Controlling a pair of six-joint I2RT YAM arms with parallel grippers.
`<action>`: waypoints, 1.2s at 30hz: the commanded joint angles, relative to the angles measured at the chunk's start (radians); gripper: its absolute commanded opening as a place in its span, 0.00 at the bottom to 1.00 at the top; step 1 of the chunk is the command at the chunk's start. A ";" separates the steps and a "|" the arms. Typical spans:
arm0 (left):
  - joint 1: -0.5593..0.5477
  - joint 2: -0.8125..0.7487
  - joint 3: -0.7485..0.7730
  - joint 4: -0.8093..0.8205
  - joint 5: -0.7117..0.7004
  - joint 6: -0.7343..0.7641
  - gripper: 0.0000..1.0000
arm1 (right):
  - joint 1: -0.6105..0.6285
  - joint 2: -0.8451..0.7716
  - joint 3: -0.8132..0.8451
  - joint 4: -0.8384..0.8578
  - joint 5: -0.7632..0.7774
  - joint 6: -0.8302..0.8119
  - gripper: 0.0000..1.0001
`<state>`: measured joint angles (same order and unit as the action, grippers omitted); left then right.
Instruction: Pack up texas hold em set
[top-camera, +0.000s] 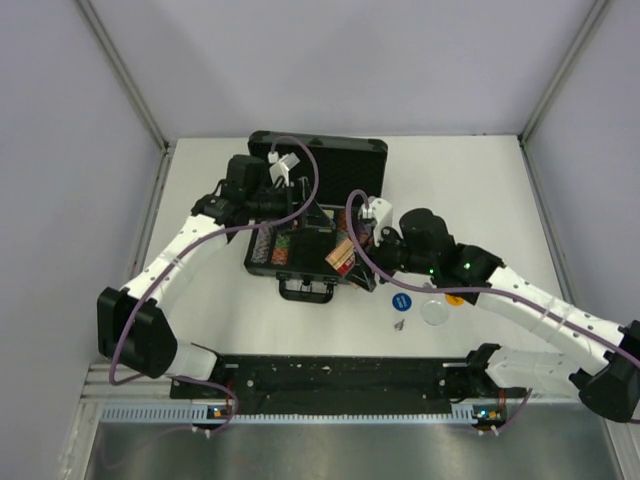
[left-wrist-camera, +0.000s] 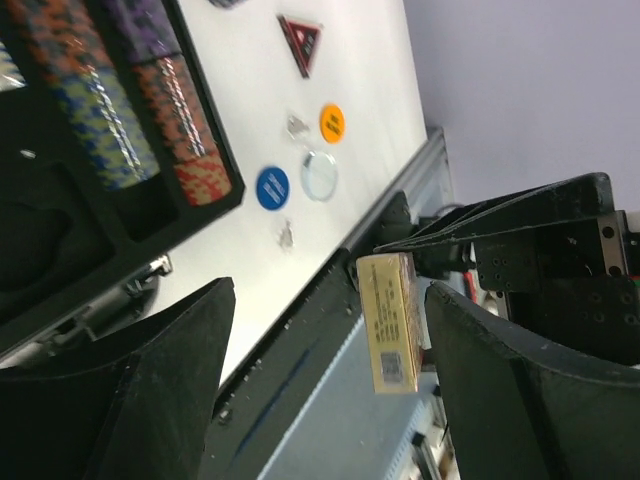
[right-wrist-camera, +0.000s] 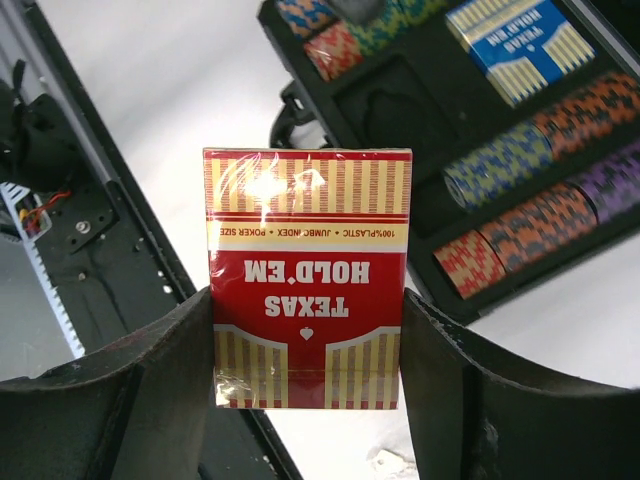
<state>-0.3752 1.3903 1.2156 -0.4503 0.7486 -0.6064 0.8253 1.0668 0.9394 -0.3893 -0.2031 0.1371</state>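
- Black and spread wide, the fingers of the left end effector (left-wrist-camera: 330, 300) have nothing between them. It hangs above the case, probably moving in to take the card box from the other arm.
- The black rectangular hard case (top-camera: 335, 155) lies open in the middle of the white bench (top-camera: 200, 300). Its lid is tipped up at the far side, so the tray can be reached from above.
- Rows of multicoloured striped chips (left-wrist-camera: 100, 110) lie on edge in the tray's channels, already packed.
- A blue cardboard card box (right-wrist-camera: 520, 45) lies flat in its slot. An empty recess (right-wrist-camera: 395, 100) shows near it, which looks to me like the place for the second deck.
- The red, gold-striped plastic-wrapped card box (right-wrist-camera: 308, 280) is clamped between the fingers of the right end effector (right-wrist-camera: 308, 300), which grip its two long edges. It is held in the air over the case's near edge, which should leave the box free for the left fingers to take.
- To the right of the case, a blue round button (top-camera: 401, 300), a clear disc (top-camera: 435, 312) and an orange round button (top-camera: 455, 298) lie loose on the bench, not yet packed. A red triangle (left-wrist-camera: 300, 42) lies beyond them.
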 joint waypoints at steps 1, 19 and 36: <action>-0.025 0.021 -0.007 0.025 0.190 -0.006 0.82 | 0.043 0.033 0.085 0.079 -0.032 -0.047 0.41; -0.022 0.038 -0.113 -0.014 0.285 0.000 0.45 | 0.078 0.082 0.039 0.222 -0.055 -0.054 0.42; 0.094 -0.074 -0.105 -0.031 0.043 -0.010 0.00 | 0.098 0.055 0.022 0.228 0.106 0.073 0.99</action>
<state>-0.3450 1.3964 1.0912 -0.5079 0.9249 -0.6365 0.9131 1.1931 0.9562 -0.2382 -0.1787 0.1539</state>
